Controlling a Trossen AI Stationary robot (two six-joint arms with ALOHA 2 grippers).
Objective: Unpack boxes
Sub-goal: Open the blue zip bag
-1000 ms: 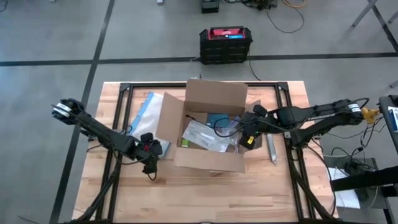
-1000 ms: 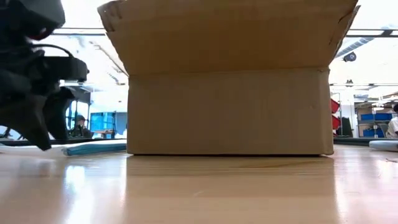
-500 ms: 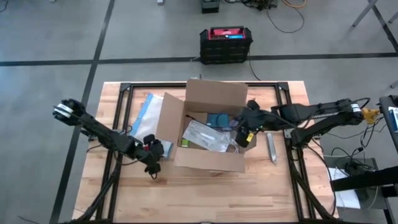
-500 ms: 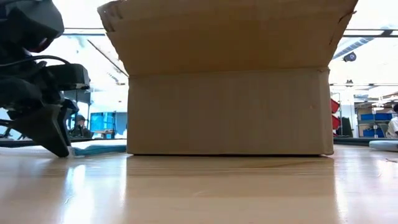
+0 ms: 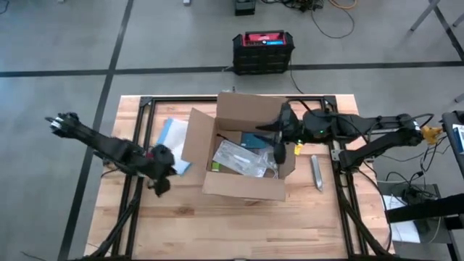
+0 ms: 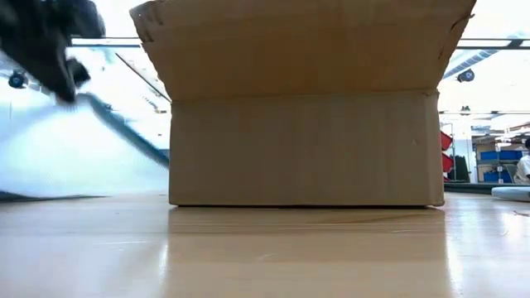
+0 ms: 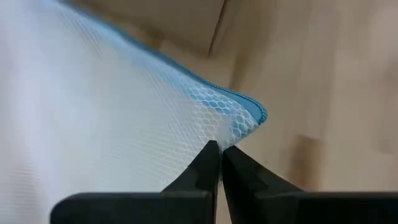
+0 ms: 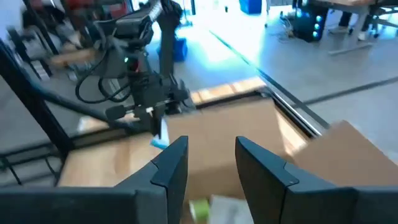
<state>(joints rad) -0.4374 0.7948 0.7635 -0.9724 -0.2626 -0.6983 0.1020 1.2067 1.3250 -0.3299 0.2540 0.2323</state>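
The brown cardboard box [image 5: 243, 148] stands open in the middle of the table, its near wall filling the low view [image 6: 306, 149]. A clear packet [image 5: 239, 158] and a teal item [image 5: 254, 139] lie inside. Left of the box is the clear, blue-edged mesh bag [image 5: 170, 138], with my left gripper [image 5: 172, 168] shut on its near corner. My right gripper [image 5: 270, 132] hovers over the box's right side, open [image 8: 211, 165], nothing between its fingers, pointing across the box toward the left arm [image 8: 143, 93]. My left gripper pinches the mesh bag just inside its blue-edged corner [image 7: 239, 124] between its two shut fingertips [image 7: 208, 155]. The fingers slant down onto it. The corner is raised off the table and the bag slopes down from the gripper [image 6: 66, 89] toward the box, its blue edge [image 6: 124, 124] drawn straight.
A silver oblong piece [image 5: 317, 172] lies on the table right of the box. A black crate with a red top [image 5: 262, 51] stands on the floor beyond the far edge. Bare wood [image 5: 232, 225] spreads along the near side.
My left gripper has shut on the bag's near corner and risen, drifting toward the table's left edge; that corner is lifted clear while the bag's far part stays down. My right gripper has risen out of the box and tipped from pointing down to nearly level.
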